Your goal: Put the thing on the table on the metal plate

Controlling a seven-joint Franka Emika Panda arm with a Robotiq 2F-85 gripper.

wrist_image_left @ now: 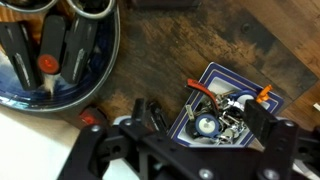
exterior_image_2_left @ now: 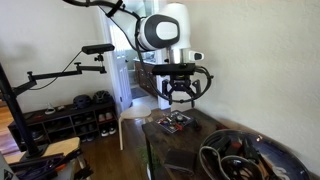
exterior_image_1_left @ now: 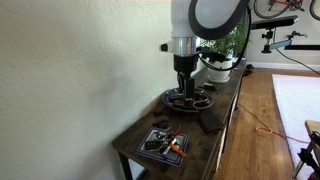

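The dark-brown table runs along the wall. The round metal plate sits mid-table and holds several dark tools with red spots; it also shows in the wrist view and in an exterior view. A small dark item with a red spot lies on the wood beside the plate's rim, partly hidden by my gripper body. My gripper hangs open and empty above the table near the plate, and shows too in an exterior view. In the wrist view my fingers frame the square tray.
A square blue-edged white tray with orange-handled tools and metal bits sits near the table's end, also in the wrist view. A white wall runs along one side of the table. A plant stands at the table's far end.
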